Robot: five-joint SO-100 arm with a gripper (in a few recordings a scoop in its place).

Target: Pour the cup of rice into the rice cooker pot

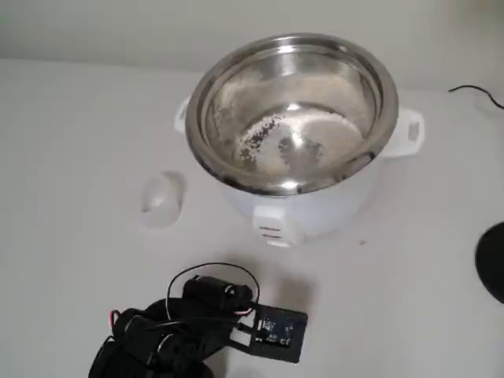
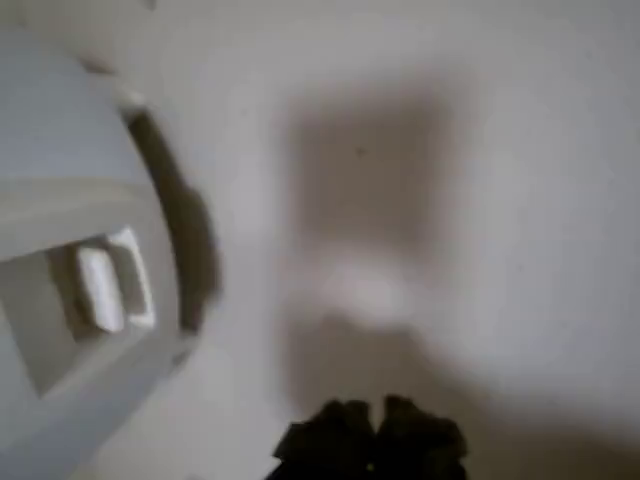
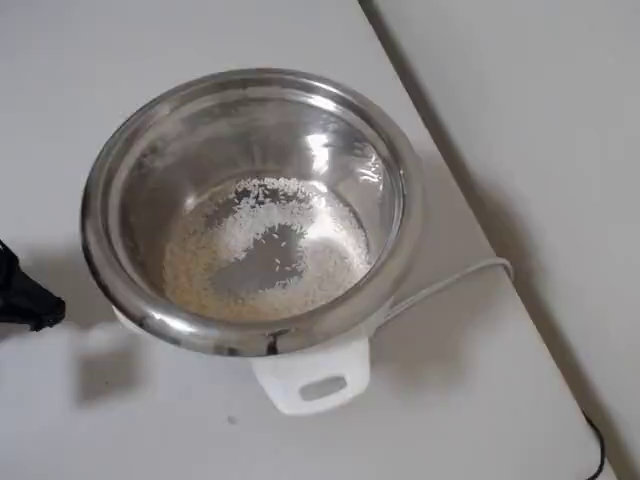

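White table point(image 1: 71, 118), rice cooker pot point(image 1: 293, 110), cup point(image 1: 161, 199) seemingly tipped over

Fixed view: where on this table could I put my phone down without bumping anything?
Bare table left of the rice cooker pot, behind the cup. Also right of the cooker, before the black disc. Crowded between cooker and arm.

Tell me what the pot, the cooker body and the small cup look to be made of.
The rice cooker pot: polished metal, likely stainless steel, given its mirror glare and reflections. The cooker body: glossy white, with moulded side handles, probably plastic or painted metal; the look leaves it open. The cup: translucent whitish, soft-edged and matte, apparently thin plastic, lying on the table left of the cooker in the fixed view.
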